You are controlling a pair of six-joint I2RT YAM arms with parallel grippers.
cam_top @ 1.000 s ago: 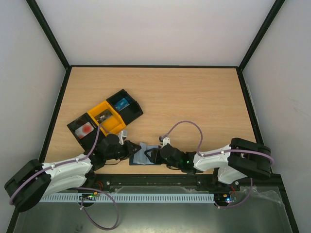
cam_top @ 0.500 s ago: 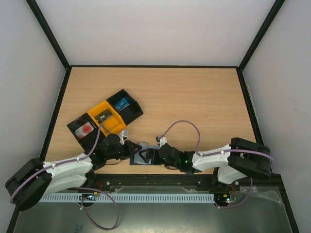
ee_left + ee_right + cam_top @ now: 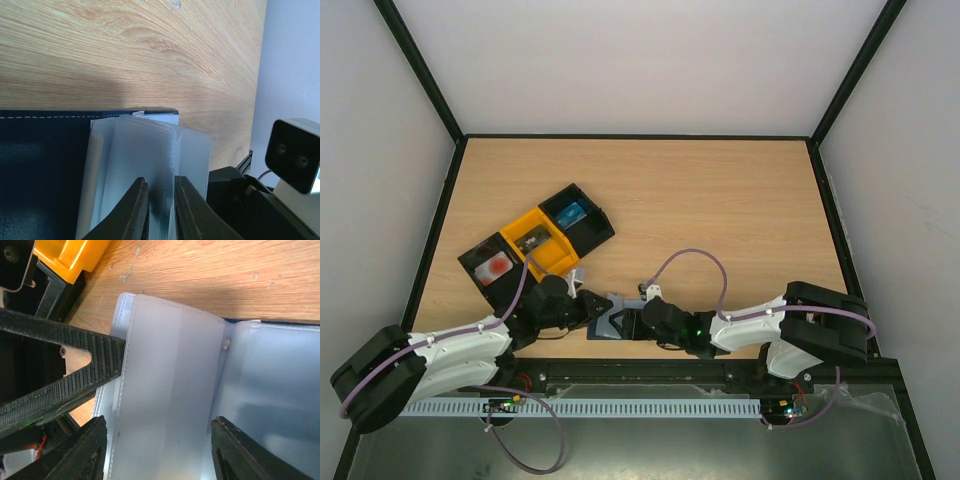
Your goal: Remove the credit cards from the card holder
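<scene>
Top view: bright, even, diffuse light from above. White walls [image 3: 620,60] evenly exposed, only soft shadows under the arms [image 3: 460,345] on the table [image 3: 720,200]. Sharp overall.

Left wrist: wood grain crisp, shadow band along the card holder [image 3: 45,145]. Left gripper's fingers [image 3: 132,210] dark & blurry, rt side normally exposed.

Right wrist: v. close. Clear sleeves [image 3: 170,390] milky w/ soft glare, right gripper's fingers [image 3: 80,455] out of focus.
</scene>
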